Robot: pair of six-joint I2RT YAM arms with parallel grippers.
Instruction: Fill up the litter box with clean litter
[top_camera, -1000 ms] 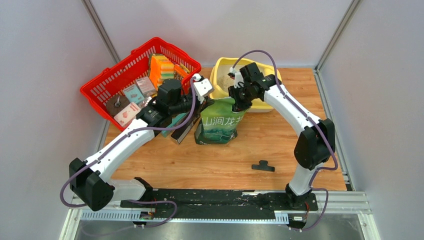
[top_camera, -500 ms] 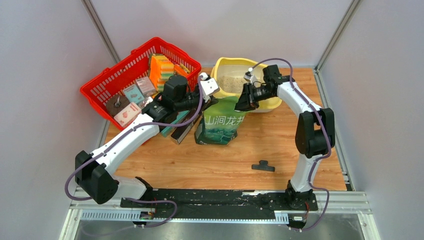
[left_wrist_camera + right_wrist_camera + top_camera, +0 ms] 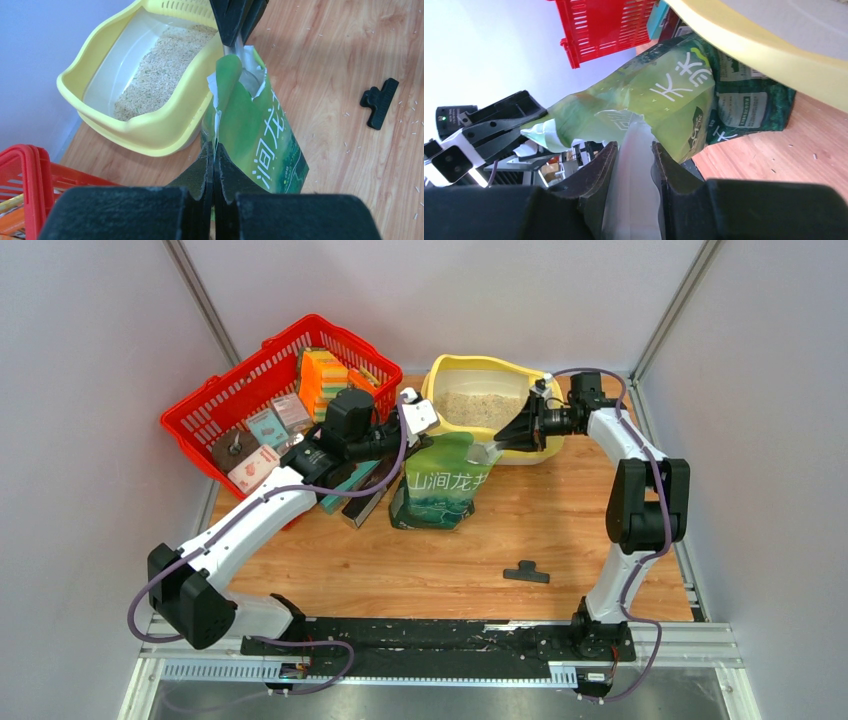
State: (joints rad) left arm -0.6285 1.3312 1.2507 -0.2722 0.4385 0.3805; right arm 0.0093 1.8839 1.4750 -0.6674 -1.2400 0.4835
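A: Where is the litter box [image 3: 150, 135] sitting?
B: At the table's [image 3: 440, 570] far edge, just behind the green bag [image 3: 260, 135], with clean litter [image 3: 155, 75] lying inside.
A: And the 2 pincers?
B: The left gripper [image 3: 214, 160] is pinching the bag's torn top, and the right gripper is holding a clear scoop in the bag's mouth, beside the box's near rim.

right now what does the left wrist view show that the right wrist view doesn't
Only left wrist: the clean litter inside the litter box, and a black clip on the table. Only right wrist: a teal box, and the litter box's rim from below. Both: the green bag, pinched at its torn top by the left gripper, with the right gripper's scoop in its mouth, and the red basket.
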